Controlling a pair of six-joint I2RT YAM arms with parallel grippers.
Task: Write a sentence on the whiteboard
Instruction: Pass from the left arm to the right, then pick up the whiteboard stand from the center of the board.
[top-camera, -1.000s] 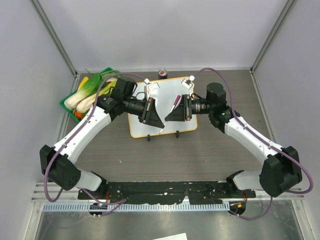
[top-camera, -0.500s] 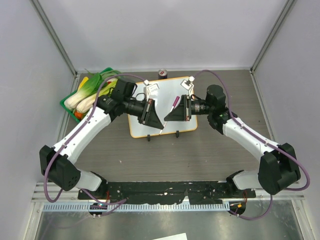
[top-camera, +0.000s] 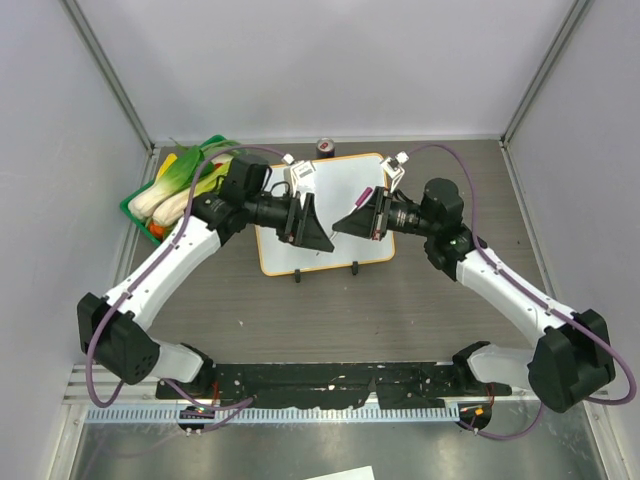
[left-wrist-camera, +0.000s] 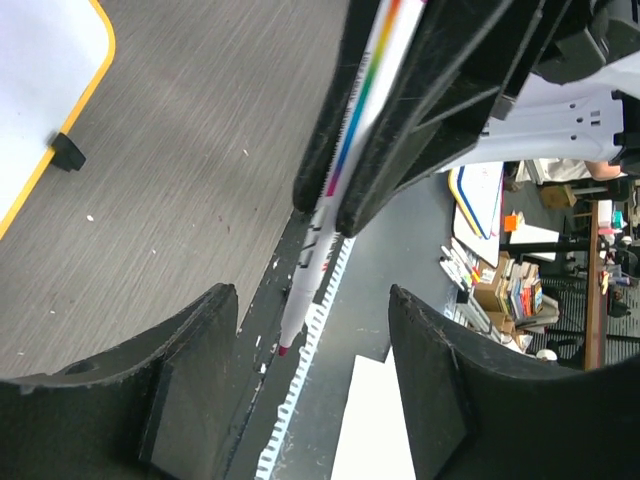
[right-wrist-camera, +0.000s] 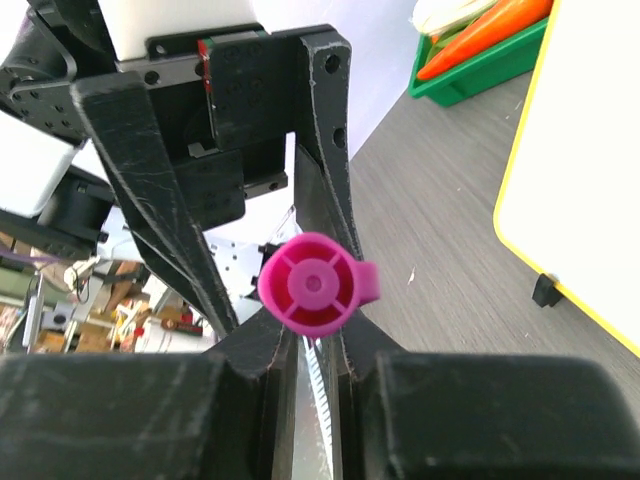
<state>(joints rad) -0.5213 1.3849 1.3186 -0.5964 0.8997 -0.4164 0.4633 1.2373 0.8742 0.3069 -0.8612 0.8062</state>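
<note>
right gripper (right-wrist-camera: 312, 345) is clamping the white rainbow-striped pink marker (left-wrist-camera: 345, 150), its long axis pointing into the left gripper (left-wrist-camera: 308, 330), standing open above the white orange-rimmed whiteboard (top-camera: 345, 180).

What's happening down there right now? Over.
Left gripper open; right gripper shut on marker. Both above whiteboard. No writing on the parts in view. Nothing seen in the way.
</note>
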